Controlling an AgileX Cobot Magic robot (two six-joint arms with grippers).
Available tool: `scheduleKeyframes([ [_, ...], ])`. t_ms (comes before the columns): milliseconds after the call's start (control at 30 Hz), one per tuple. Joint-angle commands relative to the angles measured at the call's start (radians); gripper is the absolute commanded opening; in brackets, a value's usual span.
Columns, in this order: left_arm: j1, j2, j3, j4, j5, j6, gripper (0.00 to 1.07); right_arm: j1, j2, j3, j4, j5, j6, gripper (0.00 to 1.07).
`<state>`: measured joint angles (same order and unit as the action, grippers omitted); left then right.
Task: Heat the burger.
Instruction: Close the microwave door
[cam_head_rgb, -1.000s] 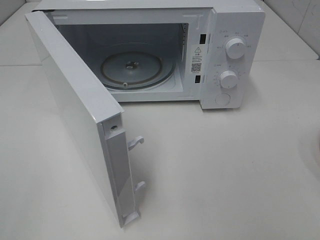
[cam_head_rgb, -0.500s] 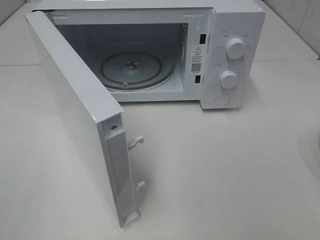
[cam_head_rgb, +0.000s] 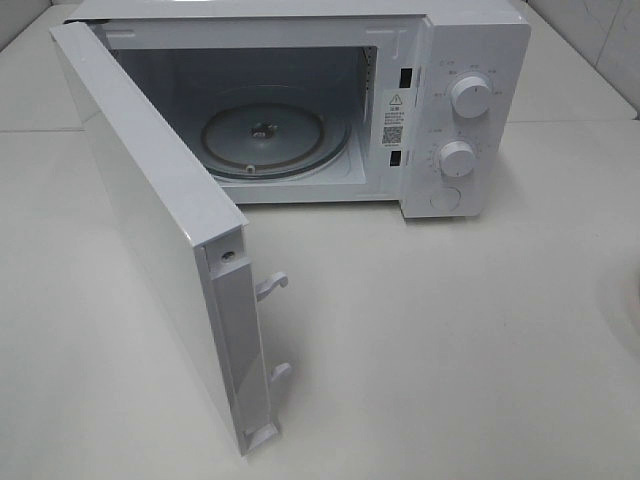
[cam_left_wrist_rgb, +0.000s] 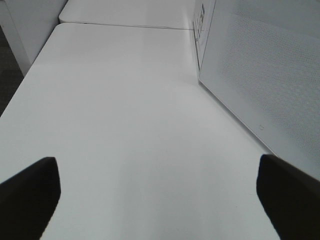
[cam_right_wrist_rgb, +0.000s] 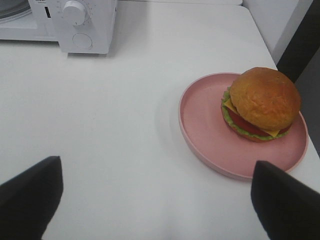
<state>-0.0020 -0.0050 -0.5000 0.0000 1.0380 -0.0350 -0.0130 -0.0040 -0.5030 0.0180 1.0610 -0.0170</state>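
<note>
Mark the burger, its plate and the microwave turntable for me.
burger (cam_right_wrist_rgb: 263, 100): right wrist view, top of the bun.
plate (cam_right_wrist_rgb: 200, 120): right wrist view, bare pink floor beside the burger.
turntable (cam_head_rgb: 290, 135): exterior high view, bare glass right of its hub.

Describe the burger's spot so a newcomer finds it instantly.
Start at the white microwave on the white table. Off its knob side sits a pink plate, seen only by the right wrist camera. The burger sits on it toward one rim: brown bun, cheese, lettuce, the only colourful thing around.
</note>
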Motion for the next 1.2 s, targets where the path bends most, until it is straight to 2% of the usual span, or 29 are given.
scheduleKeyframes([
  [33, 0.002, -0.015, 0.002, 0.031, -0.004, -0.004, 1.01, 0.002, -0.022, 0.002, -0.010, -0.006, 0.011, 0.99],
  [300, 0.002, 0.002, -0.034, 0.028, -0.062, -0.011, 1.01, 0.002, -0.022, 0.002, -0.010, -0.006, 0.011, 0.99],
  [400, 0.001, 0.067, -0.052, 0.007, -0.208, -0.011, 1.00, 0.002, -0.022, 0.002, -0.010, -0.006, 0.011, 0.99],
  [533, 0.002, 0.139, -0.049, 0.000, -0.310, 0.000, 0.99, 0.002, -0.022, 0.002, -0.010, -0.006, 0.011, 0.99],
  [567, 0.002, 0.189, -0.032, 0.008, -0.399, 0.035, 0.98, 0.002, -0.022, 0.002, -0.010, -0.006, 0.011, 0.99],
  [600, 0.002, 0.211, -0.017, 0.009, -0.446, 0.047, 0.92, 0.002, -0.022, 0.002, -0.010, -0.006, 0.011, 0.99],
  [633, 0.002, 0.211, -0.017, 0.009, -0.446, 0.047, 0.92, 0.002, -0.022, 0.002, -0.010, -0.006, 0.011, 0.99],
  [700, 0.002, 0.265, 0.036, 0.006, -0.573, 0.068, 0.77, 0.002, -0.022, 0.002, -0.010, -0.006, 0.011, 0.99],
  [733, 0.002, 0.265, 0.036, 0.006, -0.573, 0.068, 0.77, 0.002, -0.022, 0.002, -0.010, -0.006, 0.011, 0.99],
  [767, 0.002, 0.300, 0.078, -0.009, -0.666, 0.068, 0.58, 0.002, -0.022, 0.002, -0.010, -0.006, 0.011, 0.99],
  [800, 0.002, 0.309, 0.093, -0.018, -0.700, 0.068, 0.46, 0.002, -0.022, 0.002, -0.010, -0.006, 0.011, 0.99],
  [833, 0.002, 0.309, 0.093, -0.018, -0.700, 0.068, 0.46, 0.002, -0.022, 0.002, -0.010, -0.006, 0.011, 0.99],
  [867, 0.001, 0.328, 0.115, -0.027, -0.755, 0.067, 0.22, 0.002, -0.022, 0.002, -0.010, -0.006, 0.011, 0.99],
  [900, 0.001, 0.336, 0.127, -0.027, -0.791, 0.066, 0.09, 0.002, -0.022, 0.002, -0.010, -0.006, 0.011, 0.99],
  [933, 0.001, 0.336, 0.127, -0.027, -0.791, 0.066, 0.09, 0.002, -0.022, 0.002, -0.010, -0.006, 0.011, 0.99],
  [967, 0.001, 0.352, 0.152, -0.026, -0.862, 0.065, 0.00, 0.002, -0.022, 0.002, -0.010, -0.006, 0.011, 0.99],
  [1133, 0.001, 0.409, 0.223, -0.066, -1.015, 0.065, 0.00, 0.002, -0.022, 0.002, -0.010, -0.006, 0.011, 0.99],
  [1200, 0.001, 0.457, 0.248, -0.137, -1.083, 0.055, 0.00, 0.002, -0.022, 0.002, -0.010, -0.006, 0.011, 0.99],
])
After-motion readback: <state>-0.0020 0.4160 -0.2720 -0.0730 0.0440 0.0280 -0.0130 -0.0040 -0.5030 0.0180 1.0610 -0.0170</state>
